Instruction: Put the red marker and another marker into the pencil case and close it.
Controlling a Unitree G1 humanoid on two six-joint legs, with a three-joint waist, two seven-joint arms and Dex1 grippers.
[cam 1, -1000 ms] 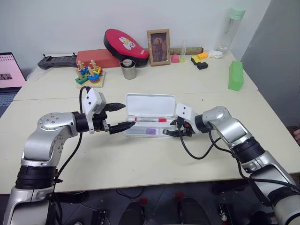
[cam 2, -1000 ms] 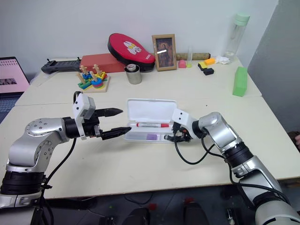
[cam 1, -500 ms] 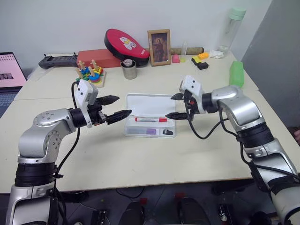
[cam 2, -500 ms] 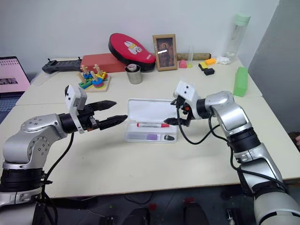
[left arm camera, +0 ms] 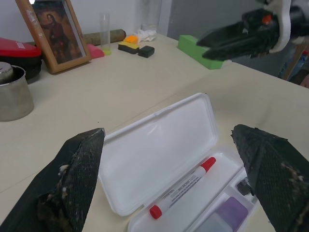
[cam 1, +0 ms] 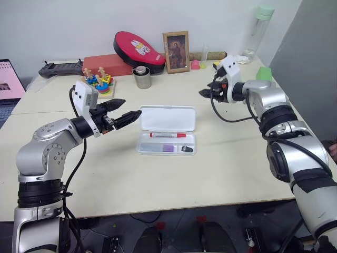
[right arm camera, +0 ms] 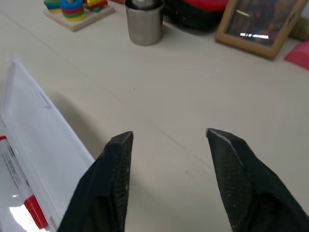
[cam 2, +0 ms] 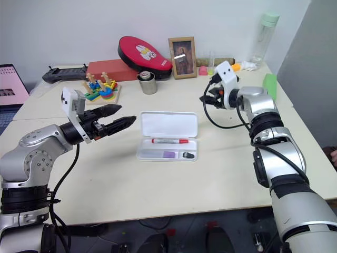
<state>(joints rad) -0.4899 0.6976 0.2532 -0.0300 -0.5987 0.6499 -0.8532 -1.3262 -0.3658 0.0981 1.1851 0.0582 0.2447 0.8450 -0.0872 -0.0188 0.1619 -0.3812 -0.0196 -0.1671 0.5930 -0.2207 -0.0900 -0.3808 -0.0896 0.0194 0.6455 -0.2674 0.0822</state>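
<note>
- The pencil case (cam 1: 167, 129) lies open in the middle of the bench (cam 1: 158, 174), its lid (cam 1: 168, 117) folded back flat on the far side of the tray.
- The red marker (cam 1: 168, 135) lies lengthwise in the tray's rear slot, its red cap toward the robot's right.
- The purple marker (cam 1: 168, 148) sits in the front compartment of the tray, just in front of the red marker, with a small dark item (cam 1: 185, 149) beside it at the right end.
- The left hand (cam 1: 125, 111) hovers above the bench just to the left of the case, pointing toward it; its two black fingers are spread wide and grasp nothing. In the left wrist view the fingers (left arm camera: 72, 179) frame the open case (left arm camera: 159, 154) without touching it.
- The right hand (cam 1: 207, 90) is raised above the bench beyond the case's right rear corner, well apart from it; its fingers (right arm camera: 116, 179) stand parted with bare bench between them, grasping nothing.
- Along the back of the bench stand a steel cup (cam 1: 142, 77), a framed picture (cam 1: 177, 51), a red oval pouch (cam 1: 136, 47) resting on a red box (cam 1: 105, 64), and a stacking-ring toy (cam 1: 97, 81).
- Farther right are a green block (cam 1: 264, 74) and a clear bottle (cam 1: 258, 32) with a pale green cap.
- A laptop screen (cam 1: 9, 79) shows at the far left edge.
</note>
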